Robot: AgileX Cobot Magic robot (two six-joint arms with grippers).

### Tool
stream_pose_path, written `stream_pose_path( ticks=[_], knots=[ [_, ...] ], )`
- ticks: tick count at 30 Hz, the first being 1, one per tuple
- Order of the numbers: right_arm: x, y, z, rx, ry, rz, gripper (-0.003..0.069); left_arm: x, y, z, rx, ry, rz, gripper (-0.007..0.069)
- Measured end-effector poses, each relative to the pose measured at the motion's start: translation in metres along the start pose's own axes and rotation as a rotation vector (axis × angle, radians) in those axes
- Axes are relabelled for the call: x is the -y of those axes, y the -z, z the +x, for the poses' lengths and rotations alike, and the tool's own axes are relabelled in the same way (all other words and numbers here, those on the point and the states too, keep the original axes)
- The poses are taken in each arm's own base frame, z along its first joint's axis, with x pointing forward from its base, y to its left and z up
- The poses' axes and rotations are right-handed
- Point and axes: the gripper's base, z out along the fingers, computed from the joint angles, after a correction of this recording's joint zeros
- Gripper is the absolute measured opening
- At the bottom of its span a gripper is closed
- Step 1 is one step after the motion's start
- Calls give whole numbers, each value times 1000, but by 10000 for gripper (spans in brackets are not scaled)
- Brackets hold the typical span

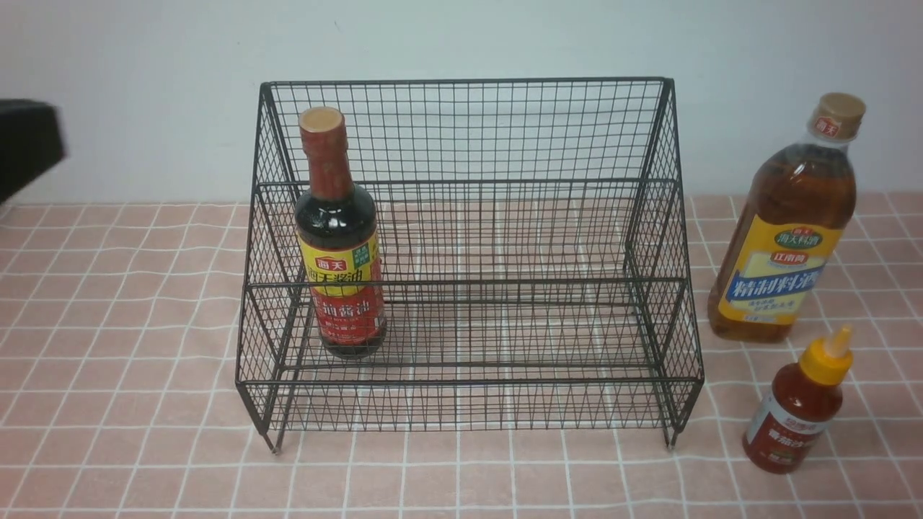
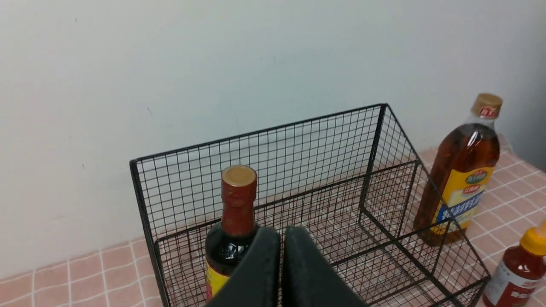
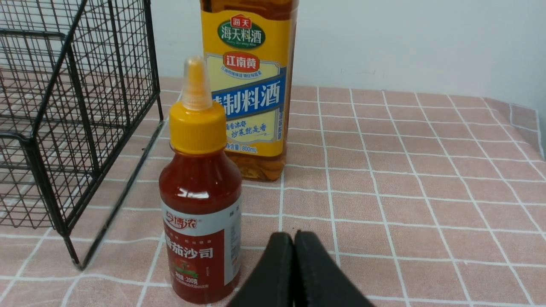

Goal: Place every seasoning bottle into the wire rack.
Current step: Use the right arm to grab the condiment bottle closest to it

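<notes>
The dark soy bottle [image 1: 339, 238] stands upright on the lower tier of the black wire rack [image 1: 469, 130], at its left end. Right of the rack, on the cloth, stand the tall amber bottle [image 1: 786, 223] and, nearer me, the small red sauce bottle [image 1: 800, 404]. In the left wrist view my left gripper [image 2: 282, 232] is shut and empty, raised above and in front of the soy bottle [image 2: 232, 238]. Shut and empty too, my right gripper [image 3: 293, 237] hovers low over the cloth just beside the red sauce bottle [image 3: 200, 204], with the amber bottle [image 3: 251, 85] behind it.
A pink checked cloth [image 1: 130, 346] covers the table up to a pale wall. A black part of the left arm [image 1: 25, 144] shows at the front view's left edge. The rack's upper tier and the right part of its lower tier hold nothing.
</notes>
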Motion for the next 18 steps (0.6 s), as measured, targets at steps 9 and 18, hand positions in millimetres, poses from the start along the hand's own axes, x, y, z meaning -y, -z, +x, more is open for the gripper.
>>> stream_pose_path(
  ticks=[9,18],
  knots=[
    [0,0,0,0,0,0,-15,2,20,-1,47,-6,4,-7],
    [0,0,0,0,0,0,-15,-1,28,22,36,-72,-37,-7]
  ],
)
